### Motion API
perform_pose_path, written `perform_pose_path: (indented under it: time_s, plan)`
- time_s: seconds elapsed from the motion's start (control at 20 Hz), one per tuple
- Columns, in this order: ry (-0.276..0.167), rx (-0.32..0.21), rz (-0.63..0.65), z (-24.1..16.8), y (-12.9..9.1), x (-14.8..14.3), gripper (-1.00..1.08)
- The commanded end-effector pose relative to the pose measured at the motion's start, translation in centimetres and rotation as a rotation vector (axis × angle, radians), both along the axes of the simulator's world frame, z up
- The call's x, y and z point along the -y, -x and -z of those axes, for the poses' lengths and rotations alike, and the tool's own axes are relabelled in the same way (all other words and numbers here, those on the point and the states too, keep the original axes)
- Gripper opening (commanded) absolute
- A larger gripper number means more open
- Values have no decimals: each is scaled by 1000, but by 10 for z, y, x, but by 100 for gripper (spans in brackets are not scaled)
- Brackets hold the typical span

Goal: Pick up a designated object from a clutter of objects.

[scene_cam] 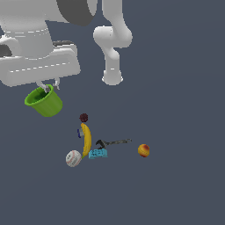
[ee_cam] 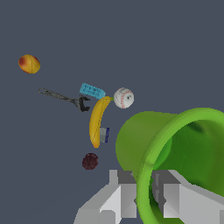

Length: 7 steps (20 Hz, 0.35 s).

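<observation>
Flat dark grey floor [scene_cam: 184,193], no walls visible. Gripper [scene_cam: 48,84] pinching green cup [scene_cam: 44,101] by the rim, one finger [ee_cam: 186,201] inside, one outside; cup tilted, hanging clear above the floor at the exterior view's left. Below: banana [scene_cam: 87,139] touching teal block [scene_cam: 98,153], baseball [scene_cam: 73,158] just beside, maroon ball [scene_cam: 83,117] near banana tip, black tool [scene_cam: 113,142], red-yellow ball [scene_cam: 143,150] apart.

One bright green tapered cup [scene_cam: 44,102], one yellow banana [scene_cam: 86,139], one white baseball [scene_cam: 73,158], one teal block [scene_cam: 98,153], one dark maroon ball [scene_cam: 83,117], one red-yellow ball [scene_cam: 143,150], one thin black tool [scene_cam: 112,142].
</observation>
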State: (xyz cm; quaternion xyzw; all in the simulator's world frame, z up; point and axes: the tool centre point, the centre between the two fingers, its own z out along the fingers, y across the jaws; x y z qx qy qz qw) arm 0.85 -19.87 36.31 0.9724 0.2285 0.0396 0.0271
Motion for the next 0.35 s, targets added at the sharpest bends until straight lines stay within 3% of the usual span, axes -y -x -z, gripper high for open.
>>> perform_pose_path:
  time_s: [0.0, 0.3]
  plan:
    - [0, 1, 0, -12, 1, 0, -100]
    - [0, 1, 0, -22, 2, 0, -100]
